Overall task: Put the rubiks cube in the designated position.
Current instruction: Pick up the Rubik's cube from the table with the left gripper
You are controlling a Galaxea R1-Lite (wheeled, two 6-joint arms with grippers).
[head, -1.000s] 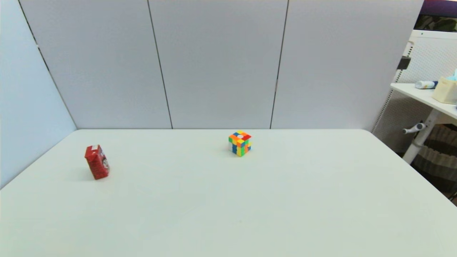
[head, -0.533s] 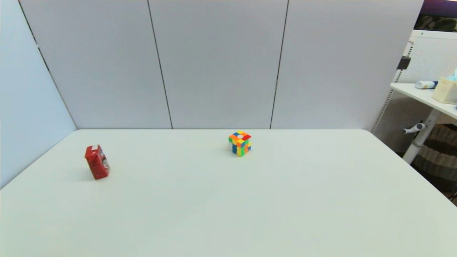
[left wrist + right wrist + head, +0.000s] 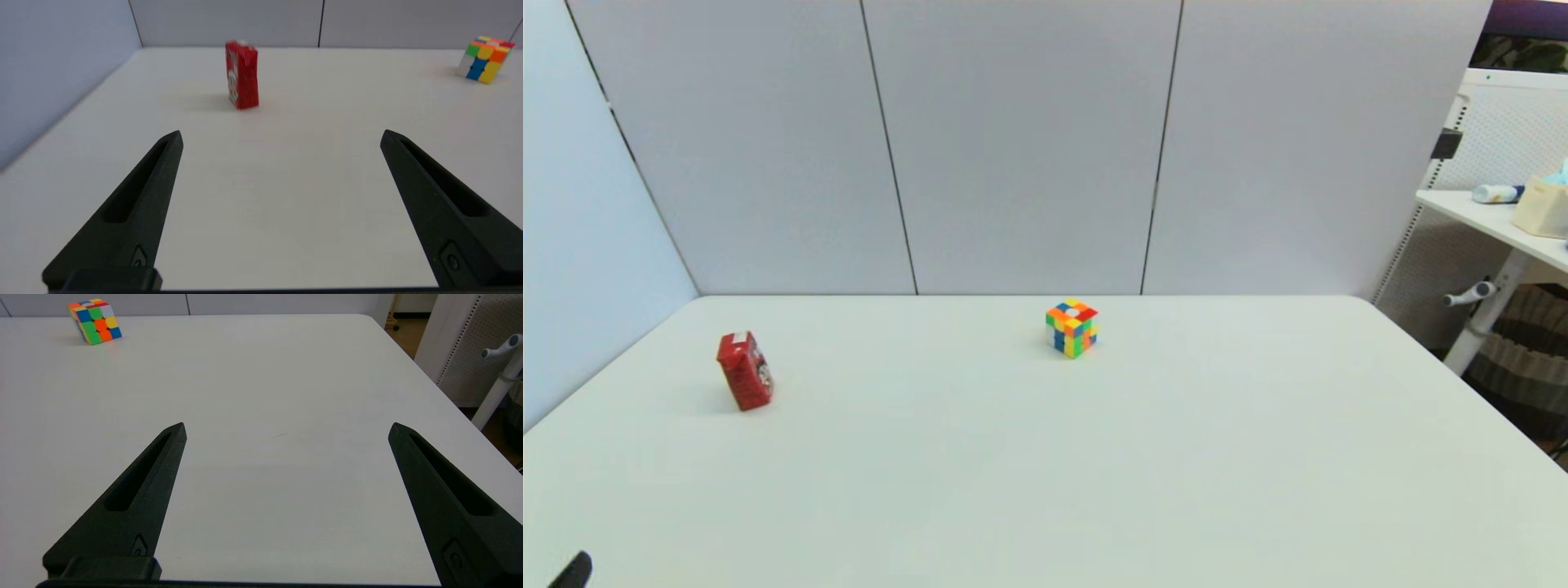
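Starting at your left: the left end effector (image 3: 282,134) sits low over the near-left part of the table (image 3: 1045,490), fingers spread wide with nothing between them. In the head view only a dark tip shows at the near-left corner. It faces the red carton-shaped box (image 3: 744,371), which stands upright on the left side of the table and well apart from everything else.

Move on to the middle: the rubiks cube (image 3: 1072,327) rests on the table near the far edge, just in front of the grey partition, roughly centred. Nothing touches it. Being a cube, it has no long axis for you to line up with; what matters is its turn. It sits rotated so that one vertical edge points toward you, with two side faces splayed to either side, and its top face is level.

On the right, the right end effector (image 3: 286,428) is also released, fingers wide apart and empty, hanging over the near-right part of the table with the cube far off.

As I read it, the task has barely begun: no grasp is made, and the lift, carry and placing are all left. No marked target spot shows on the table, so you cannot tell from here where the cube should go.
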